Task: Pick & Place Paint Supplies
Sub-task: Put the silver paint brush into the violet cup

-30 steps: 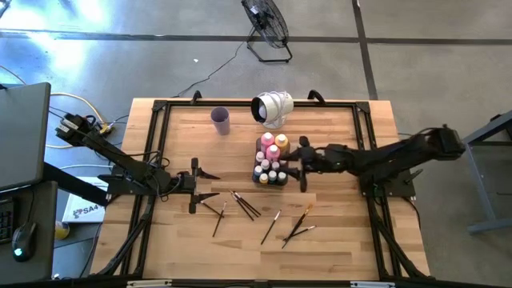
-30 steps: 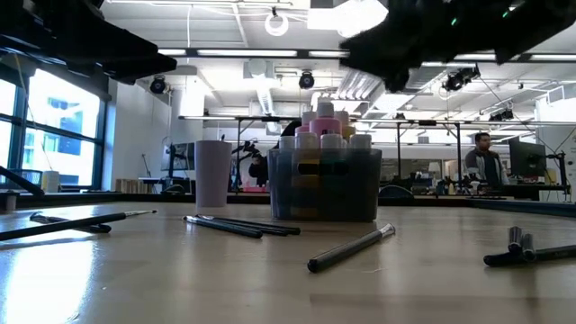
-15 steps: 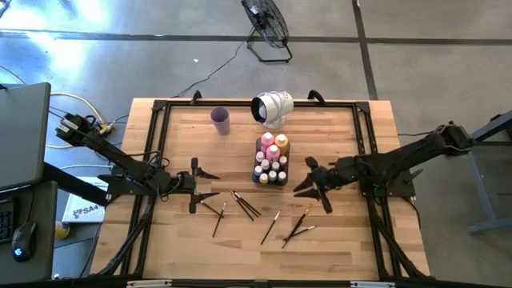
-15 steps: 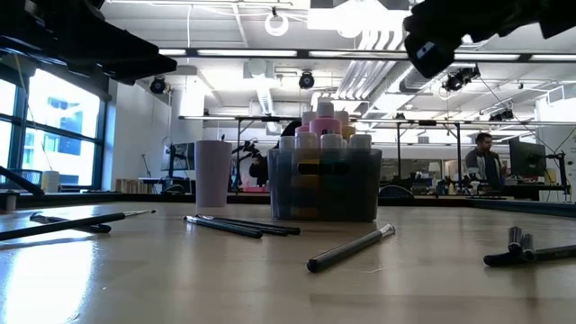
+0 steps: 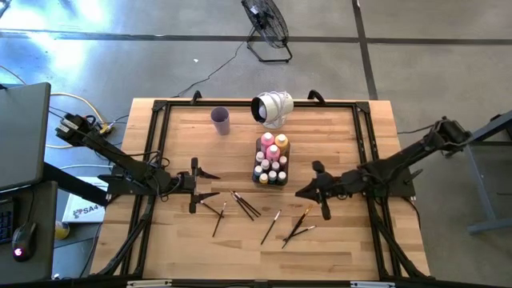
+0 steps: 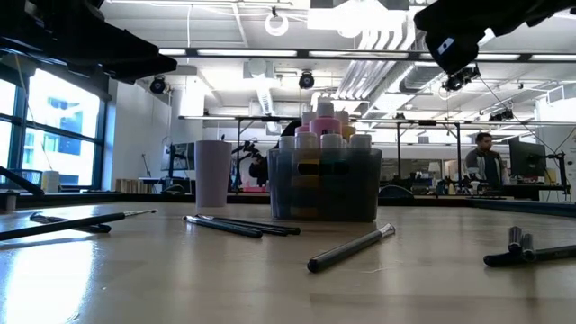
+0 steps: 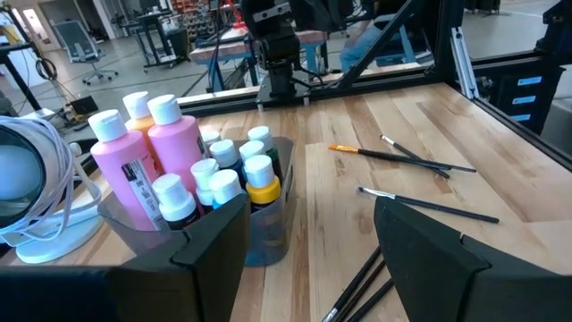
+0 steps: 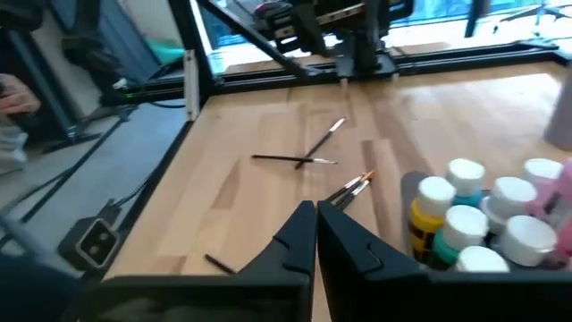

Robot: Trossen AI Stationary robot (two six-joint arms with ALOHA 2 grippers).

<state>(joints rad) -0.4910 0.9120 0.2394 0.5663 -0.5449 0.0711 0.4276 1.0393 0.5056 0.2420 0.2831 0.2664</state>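
Note:
The paint bottles (image 5: pixel 270 156), pink, orange and small white-capped ones, stand in the clear grey tray (image 5: pixel 261 179) at mid-table; they also show in the left wrist view (image 7: pixel 170 156). Several thin paintbrushes (image 5: pixel 245 205) lie flat on the wood nearer the front, among them one pair (image 5: pixel 299 224) near my right gripper. My left gripper (image 5: pixel 218 186) is open and empty, left of the tray, at rest. My right gripper (image 5: pixel 298 193) is shut and empty, above the table to the right of the tray and nearer the front edge; its fingers (image 8: pixel 299 234) point toward the table's left.
A lilac cup (image 5: pixel 220 120) and a white round object (image 5: pixel 272 108) stand at the far side. A black frame (image 5: pixel 160 108) runs around the table. Bare wood lies along the near edge. A person (image 6: pixel 483 157) is in the room far behind.
My right gripper has drawn back from right beside the tray, going toward the table's near edge and a little to the right. The bottles, tray and brushes have stayed where they were.

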